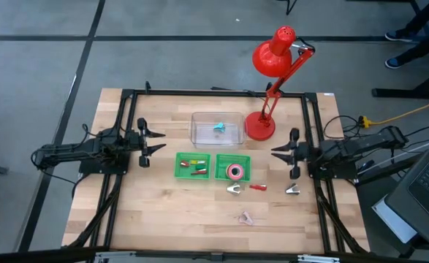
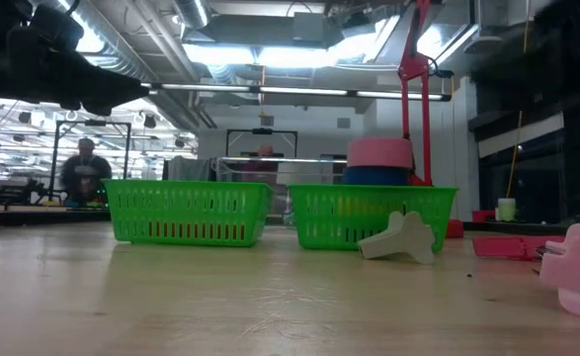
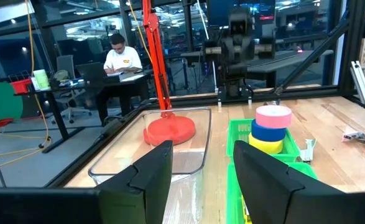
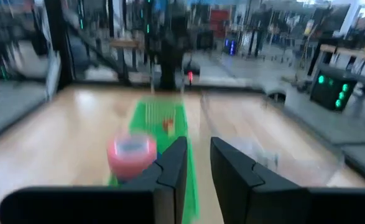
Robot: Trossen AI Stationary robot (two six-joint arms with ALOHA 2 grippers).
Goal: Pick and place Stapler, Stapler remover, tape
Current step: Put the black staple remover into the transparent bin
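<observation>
Two black jointed arms, left claw (image 1: 154, 142) and right claw (image 1: 283, 153) with angular dark fingers (image 3: 146, 171), black cables trailing behind

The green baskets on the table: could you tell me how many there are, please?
2. The left green basket sits at the table's centre holding small coloured items; the right green basket stands just beside it and holds the stacked tape rolls. None seems hidden.

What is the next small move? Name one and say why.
Probably bring the right tool over and down onto the silver clawed piece. It lies loose on the table, outside the green baskets, nearest that arm. The tool is empty, and the left tool waits farther off.
</observation>
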